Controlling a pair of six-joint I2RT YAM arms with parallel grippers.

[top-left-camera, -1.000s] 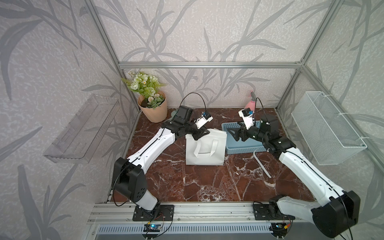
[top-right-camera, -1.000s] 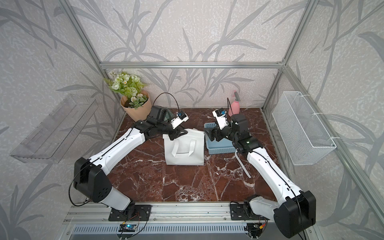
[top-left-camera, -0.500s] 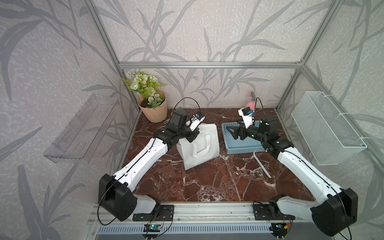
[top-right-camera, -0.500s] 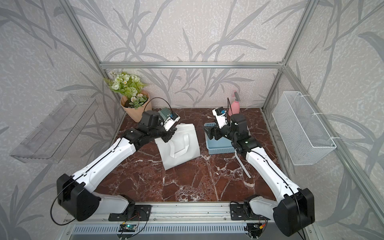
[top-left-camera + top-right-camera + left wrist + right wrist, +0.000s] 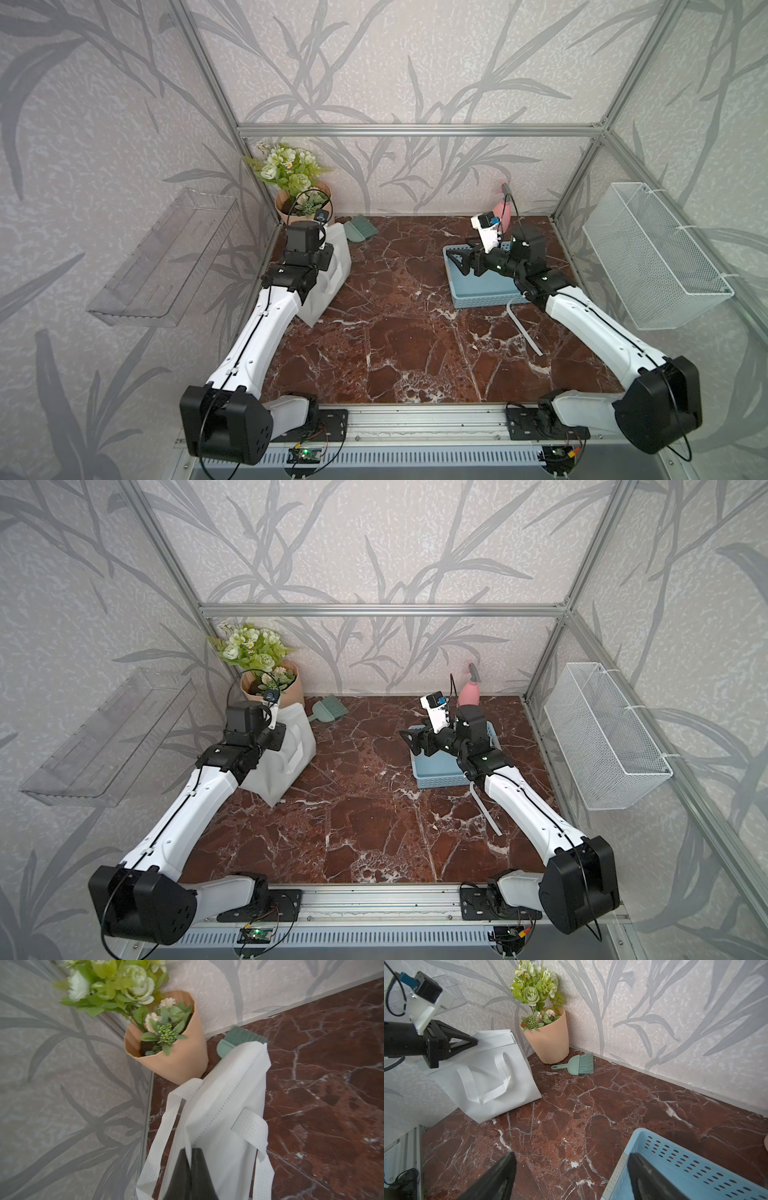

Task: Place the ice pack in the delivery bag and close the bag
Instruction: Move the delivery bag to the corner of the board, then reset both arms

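Left claw [image 5: 190, 1151] grips the delivery bag [image 5: 519, 1084] rim, right claw [image 5: 571, 1154] gapes empty; ice pack unseen, apparently nothing packed yet.

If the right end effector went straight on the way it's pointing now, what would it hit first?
Probably the marble tabletop: the open right end effector seems to point slightly down past the rim of the blue basket. If it cleared that, the white bag comes next; depth is unclear.

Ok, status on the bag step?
Left gripper shut on delivery bag top edge, bag tilted. Right gripper open above blue basket edge. Ice pack not in view. Flower pot, brush close by bag.
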